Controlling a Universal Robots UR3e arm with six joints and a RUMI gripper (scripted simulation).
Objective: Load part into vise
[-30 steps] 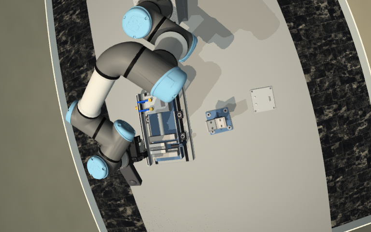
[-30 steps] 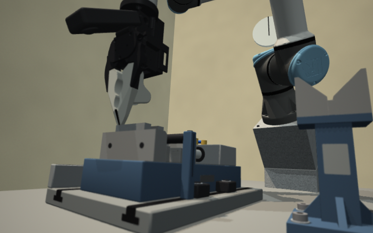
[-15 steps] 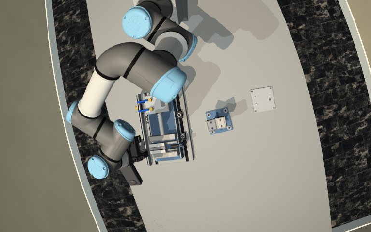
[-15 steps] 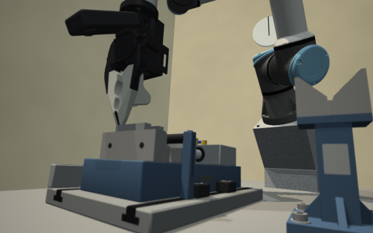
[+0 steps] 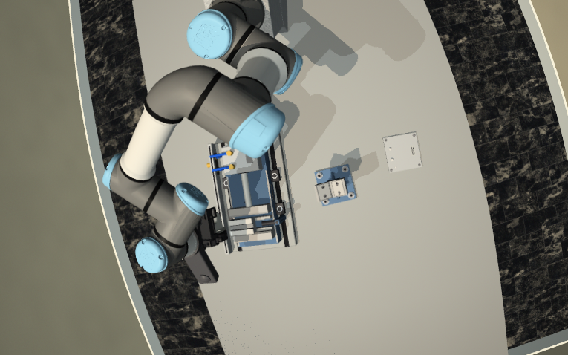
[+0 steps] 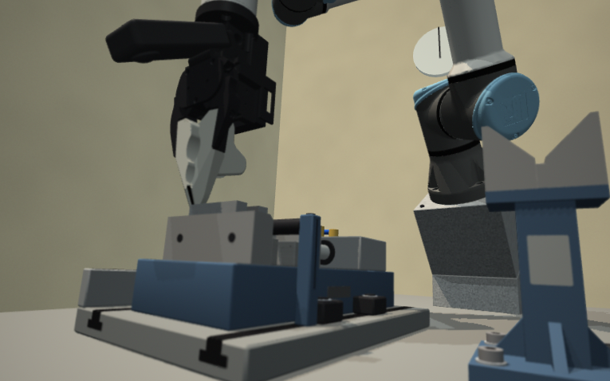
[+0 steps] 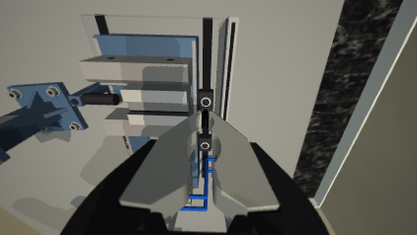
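Pale grey table (image 5: 365,273) (image 6: 23,340) (image 7: 282,64) fills the middle of the top view, with dark stone-patterned strips (image 5: 475,88) (image 7: 326,99) along both sides. The arm (image 5: 149,145) (image 6: 473,33) reaches down the left of the picture, its gripper (image 5: 224,236) (image 6: 192,203) (image 7: 206,111) beside the vise (image 5: 237,191) (image 6: 184,293) (image 7: 148,44). The part (image 5: 240,227) (image 6: 217,207) (image 7: 150,96) lies between the jaws. To the right stand the V-block (image 5: 324,191) (image 6: 546,165) and, farther over, the infeed plate (image 5: 402,165).

From the exterior, a tan wall (image 6: 368,108) rises behind. The fingers point down and are pressed together, their tips close to the top of the part. Whether they touch it, I cannot tell. The part's top shows above the fixed jaw (image 5: 259,236) (image 6: 210,233) (image 7: 135,69), and the black work stop (image 5: 268,223) (image 6: 285,225) (image 7: 99,99) runs in from a blue post (image 6: 307,269).

At the wrist, the closed fingers appear beside the vise's jaws. The part's slot faces up between two ridges, and the work stop reaches its left end. A dark line separates part and fixed jaw; contact there cannot be judged.
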